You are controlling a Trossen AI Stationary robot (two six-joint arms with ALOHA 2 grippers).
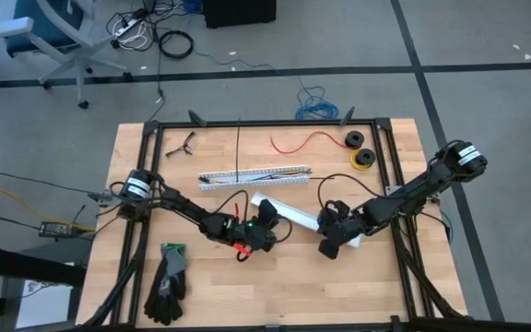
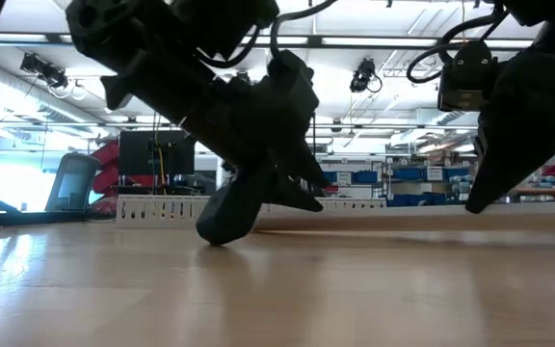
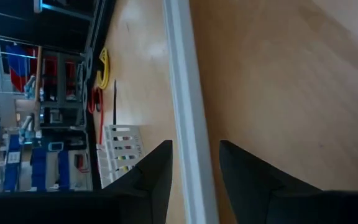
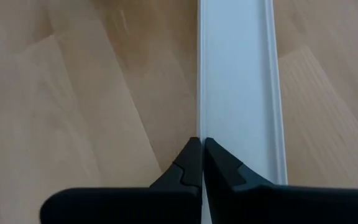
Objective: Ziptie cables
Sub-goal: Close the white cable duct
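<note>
A long white plastic strip (image 1: pixel 302 218) lies flat on the table's middle. My left gripper (image 3: pixel 194 180) is open at the strip's left end, one finger on each long side of it (image 3: pixel 188 93), with slim gaps. My right gripper (image 4: pixel 202 149) is shut over one long edge of the strip (image 4: pixel 238 81) near its right end, low above the table (image 2: pixel 477 200). Behind the strip lies a white slotted channel (image 1: pixel 256 175). Through its slots (image 3: pixel 124 158) show thin coloured wires, the cables as far as I can tell. My left gripper comes slanting down from the table's left, its fingers along the strip. Its lower fingertip (image 2: pixel 222 231) reaches the table top. I cannot tell whether the fingers touch the strip. My right gripper's shut fingertips (image 4: pixel 194 158) stand over the strip's raised edge (image 4: pixel 199 118), slanting down from the right. Whether they touch it I cannot tell.
Black gloves (image 1: pixel 167 281) lie at the near left. Small red parts are on my left arm itself. At the back are a loose red wire (image 1: pixel 302 140), a black roll (image 1: pixel 353 139), a yellow roll (image 1: pixel 364 159) and a small black piece (image 1: pixel 184 143).
</note>
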